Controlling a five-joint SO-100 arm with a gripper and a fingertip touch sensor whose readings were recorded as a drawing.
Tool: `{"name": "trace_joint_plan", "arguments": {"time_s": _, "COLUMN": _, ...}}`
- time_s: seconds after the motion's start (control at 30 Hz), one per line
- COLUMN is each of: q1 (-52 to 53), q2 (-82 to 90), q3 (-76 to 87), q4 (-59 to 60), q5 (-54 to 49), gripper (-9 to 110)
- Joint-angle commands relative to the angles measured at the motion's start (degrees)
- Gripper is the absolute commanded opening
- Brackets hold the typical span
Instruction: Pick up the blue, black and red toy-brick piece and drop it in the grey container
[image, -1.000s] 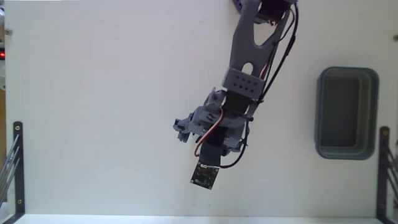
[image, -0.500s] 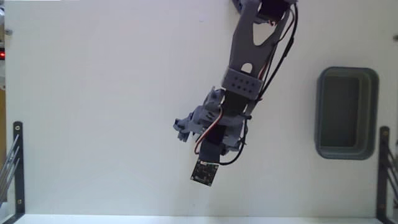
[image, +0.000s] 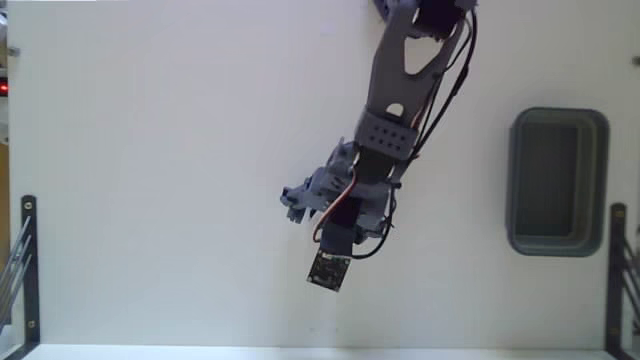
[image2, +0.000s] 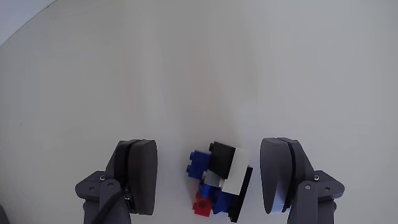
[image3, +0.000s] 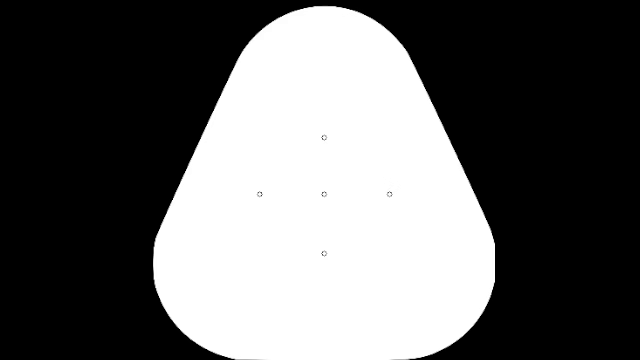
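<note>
In the wrist view the gripper stood wide open over the white bench, its two grey fingers rising from the lower edge at about seven and five o'clock. Going from left to right, the left finger came first, then a strip of bare bench, then the toy-brick piece, then the right finger. The piece lay on the bench between the fingers, nearer the right one and apart from the left; whether it touched the right finger could not be told. It showed a blue brick at its left, a black block toward its twelve o'clock, a white bit slanting across its right side, and a red stud at its six o'clock edge.

In the fixed view the arm reached down from the top edge at about one o'clock toward the middle of the bench, with red and black cables running along it. A small dark camera board hung at its lower end. The arm's body covered the toy-brick piece here, so only the gripper could be made out. The grey container lay well apart at the arm's three o'clock, near the right edge, upright with its darker inside showing. Dark metal brackets stood at the lower left and lower right corners.
</note>
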Motion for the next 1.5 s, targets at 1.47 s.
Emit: {"name": "trace_joint_plan", "arguments": {"time_s": 1.47, "q1": 0.9, "q2": 1.3, "q3": 0.5, "q4": -1.1, "q5": 0.3, "gripper": 101}}
